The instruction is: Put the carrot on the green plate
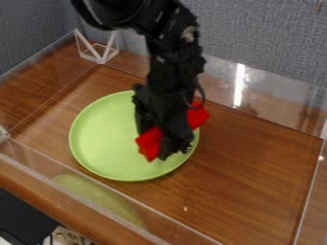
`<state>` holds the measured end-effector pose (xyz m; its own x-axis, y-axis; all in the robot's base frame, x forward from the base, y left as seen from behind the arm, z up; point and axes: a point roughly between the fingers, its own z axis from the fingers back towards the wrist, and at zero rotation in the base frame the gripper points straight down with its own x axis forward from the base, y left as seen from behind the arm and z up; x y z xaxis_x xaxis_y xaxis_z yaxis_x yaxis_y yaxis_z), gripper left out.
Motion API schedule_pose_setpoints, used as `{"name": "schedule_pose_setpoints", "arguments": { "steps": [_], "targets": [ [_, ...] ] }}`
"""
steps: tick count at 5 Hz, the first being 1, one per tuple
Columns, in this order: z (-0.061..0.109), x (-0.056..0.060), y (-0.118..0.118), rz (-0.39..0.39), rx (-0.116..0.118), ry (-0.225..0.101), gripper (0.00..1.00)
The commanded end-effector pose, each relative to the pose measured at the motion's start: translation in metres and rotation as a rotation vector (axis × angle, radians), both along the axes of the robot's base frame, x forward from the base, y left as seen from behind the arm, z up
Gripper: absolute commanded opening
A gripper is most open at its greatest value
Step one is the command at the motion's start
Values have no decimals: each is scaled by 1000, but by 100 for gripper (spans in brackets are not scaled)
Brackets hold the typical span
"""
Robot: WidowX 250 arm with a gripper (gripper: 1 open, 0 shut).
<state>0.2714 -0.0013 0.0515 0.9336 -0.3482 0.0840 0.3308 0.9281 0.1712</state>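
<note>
Centrally, a large round lime-green plate (109, 144) with a shallow raised rim is seen lying flat on a glossy brown wooden tabletop (255, 182); its surface is plain, smooth and matte. The carrot (153, 142) is shown as a bright red, blunt-ended rectangular bar, matte and unmarked, tilted from about one o'clock down to seven o'clock. It is held over the plate's right portion, near the three-o'clock part of the rim; whether it touches the plate cannot be told.

The table is enclosed by clear plastic walls (274, 91), which carry faint reflections. A small white wire-frame stand (96, 45) is seen at roughly eleven o'clock from the plate, well apart from it, against a grey fabric backdrop. Much of the carrot's middle is hidden by the black arm, which descends from the top of the view.

The gripper (166, 134) is pointed steeply downward, and its black jaws are clamped on the carrot's middle, set partly apart by the bar's width, with red ends protruding on both sides.
</note>
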Motion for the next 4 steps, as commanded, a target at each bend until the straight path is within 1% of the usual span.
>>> {"name": "schedule_pose_setpoints", "arguments": {
  "steps": [1,2,3,4],
  "targets": [
    [2,10,14,-4,-18,-43,0],
    [11,10,28,-26,-37,-56,0],
    [30,8,33,-46,-54,-83,0],
    [51,8,33,-52,-66,-114,0]
  ]
}}
